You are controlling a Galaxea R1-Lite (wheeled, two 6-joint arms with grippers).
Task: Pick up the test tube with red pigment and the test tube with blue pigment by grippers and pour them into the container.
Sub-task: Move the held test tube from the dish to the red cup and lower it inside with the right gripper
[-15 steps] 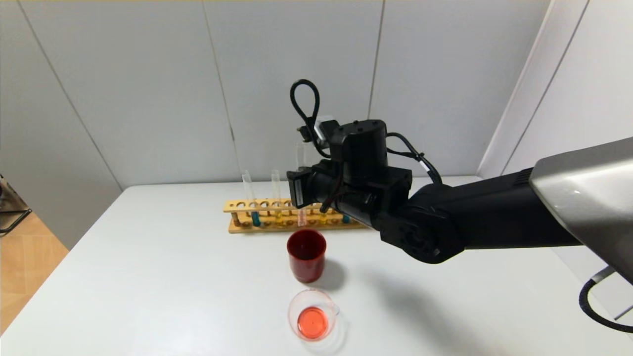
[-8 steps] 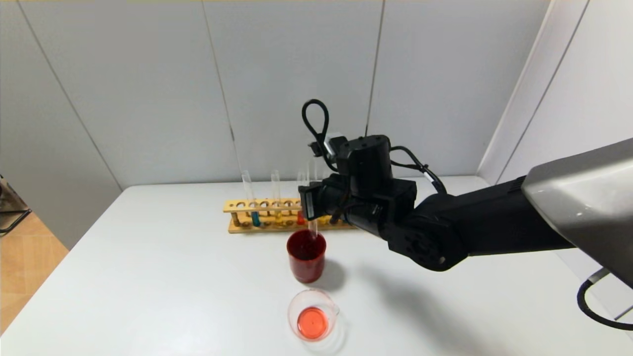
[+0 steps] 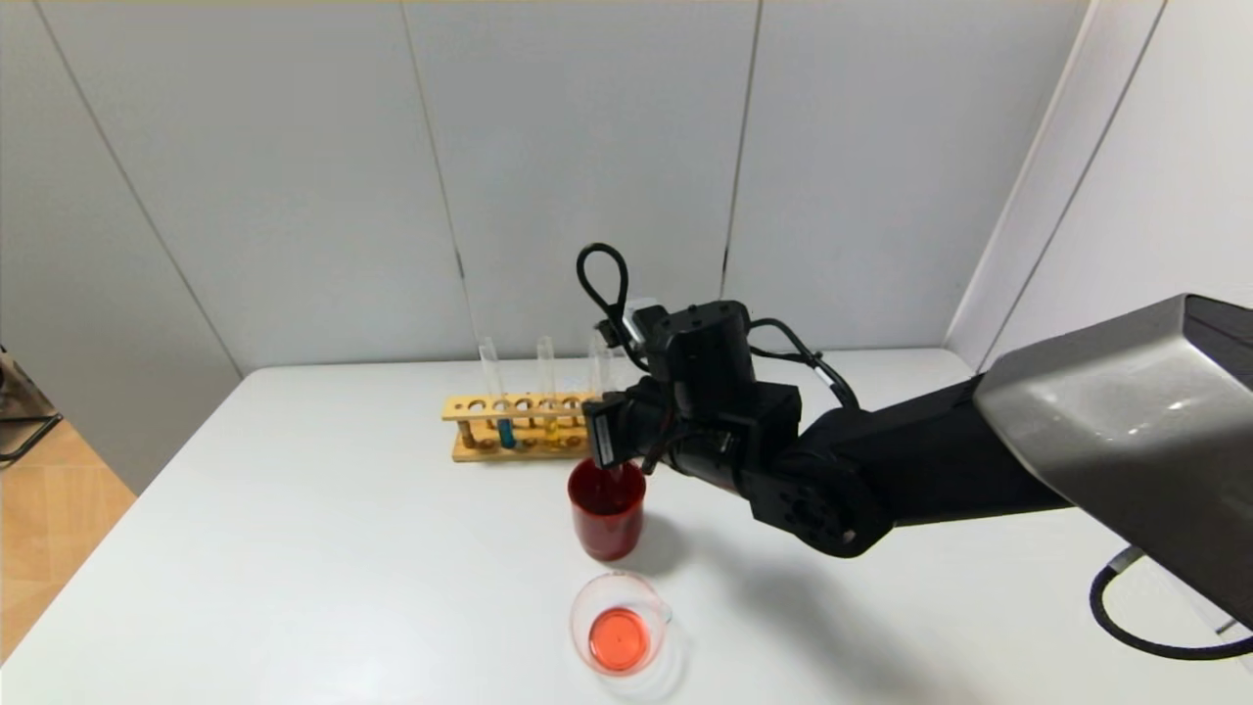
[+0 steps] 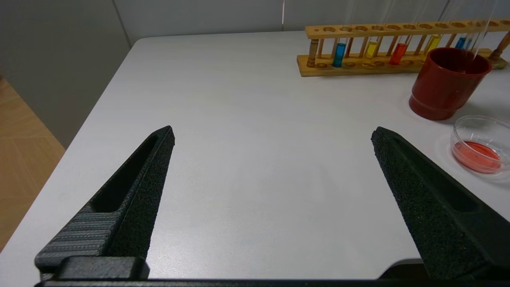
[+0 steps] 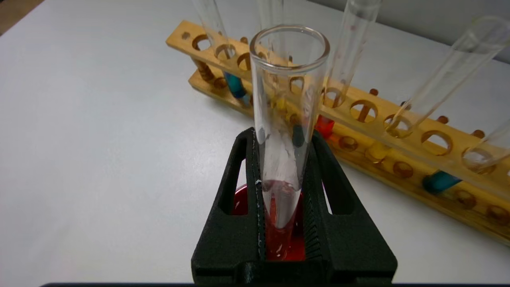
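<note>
Lower now, the right claw clamps an emptied test tube above the dark red cup, frame centre. Left claw gapes wide. Container holds red liquid, lower centre.

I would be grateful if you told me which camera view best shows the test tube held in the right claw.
The right wrist view: the tube fills the middle, upright between the right claw fingers above the dark red cup. The head view shows only a sliver of the tube entering the cup; the left wrist view shows faint glass over it.
</note>
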